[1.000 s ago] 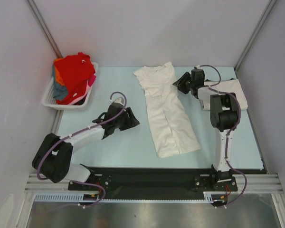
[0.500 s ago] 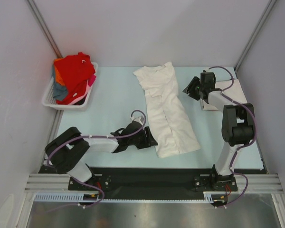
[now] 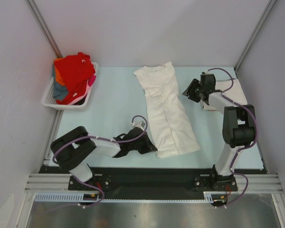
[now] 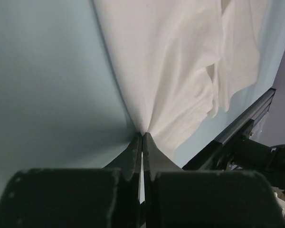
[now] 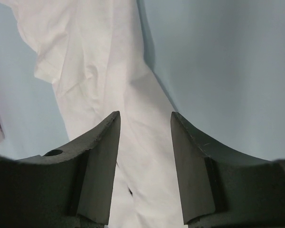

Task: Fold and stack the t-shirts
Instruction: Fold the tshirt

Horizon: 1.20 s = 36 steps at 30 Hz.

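The off-white t-shirt (image 3: 168,114), folded into a long strip, lies on the table (image 3: 109,104). Its near hem corner is pinched in the closed jaws of the left gripper (image 4: 142,137), and the cloth fans out ahead of them. The right gripper (image 5: 145,116) hangs with jaws spread wide, and the shirt's far half shows between and beyond them. The red tee (image 3: 75,71) is heaped in the white basket (image 3: 50,97), well apart from both grippers.

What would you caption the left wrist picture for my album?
Left gripper pinched shut on an edge of the white shirt, cloth puckering at its tips, on a pale blue table.
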Motion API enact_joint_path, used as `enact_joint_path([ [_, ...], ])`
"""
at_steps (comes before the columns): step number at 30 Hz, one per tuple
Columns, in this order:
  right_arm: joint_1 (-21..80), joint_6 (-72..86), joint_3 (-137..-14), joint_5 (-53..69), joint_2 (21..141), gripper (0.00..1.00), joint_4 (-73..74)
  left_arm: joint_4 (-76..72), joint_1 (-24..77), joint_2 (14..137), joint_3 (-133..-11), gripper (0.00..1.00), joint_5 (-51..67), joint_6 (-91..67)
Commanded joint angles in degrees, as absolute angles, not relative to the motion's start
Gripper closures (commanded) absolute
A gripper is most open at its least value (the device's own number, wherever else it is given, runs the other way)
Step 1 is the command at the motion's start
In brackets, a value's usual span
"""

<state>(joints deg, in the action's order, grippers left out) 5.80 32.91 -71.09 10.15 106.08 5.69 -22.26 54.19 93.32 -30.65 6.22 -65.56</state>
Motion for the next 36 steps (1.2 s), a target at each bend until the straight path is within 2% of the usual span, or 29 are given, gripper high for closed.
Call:
enact_joint_path([
  [1, 5.63, 32.25, -72.07, 11.34, 105.99, 0.48, 5.01, -19.16, 53.62, 87.47, -24.46, 1.00, 5.71, -66.01],
  [2, 5.80, 32.43, -72.16, 11.86, 106.52, 0.47, 4.92, -19.07, 53.35, 85.80, -22.87, 0.99, 6.06, -66.01],
  [5, 6.06, 33.05, -72.86, 13.35, 108.89, 0.36, 3.17, -19.24, 51.60, 77.89, -16.19, 0.99, 10.00, -66.44],
  [8, 5.54, 34.19, -75.39, 17.20, 112.75, 0.32, 0.45, -13.21, 51.06, 68.75, -13.36, 1.00, 10.81, -65.83],
  [13, 4.92, 38.40, -82.25, 23.29, 121.96, 0.32, -5.36, -2.73, 49.93, 59.86, -13.27, 1.00, 10.55, -63.37],
  [23, 4.57, 42.71, -97.81, 27.25, 136.92, 0.43, -5.71, -1.23, 42.98, 57.30, -9.23, 1.00, 16.17, -60.21],
  [25, 4.57, 43.33, -99.75, 27.07, 138.42, 0.42, -6.24, -0.44, 42.63, 57.74, -10.72, 0.87, 16.00, -58.89],
  [26, 4.57, 43.77, -100.28, 27.07, 139.56, 0.40, -6.68, 3.13, 42.28, 58.01, -11.59, 0.77, 15.47, -56.97],
  [27, 4.57, 44.03, -100.81, 27.07, 140.01, 0.39, -6.94, 4.47, 41.93, 58.01, -13.78, 0.53, 14.77, -55.91],
  [30, 4.66, 43.86, -102.30, 26.11, 141.15, 0.38, -6.94, 9.31, 38.07, 57.22, -16.87, 0.35, 13.62, -51.69],
  [36, 4.57, 41.75, -107.57, 23.65, 142.64, 0.38, -3.78, 14.76, 27.70, 60.28, -27.67, 0.31, 12.75, -43.25],
])
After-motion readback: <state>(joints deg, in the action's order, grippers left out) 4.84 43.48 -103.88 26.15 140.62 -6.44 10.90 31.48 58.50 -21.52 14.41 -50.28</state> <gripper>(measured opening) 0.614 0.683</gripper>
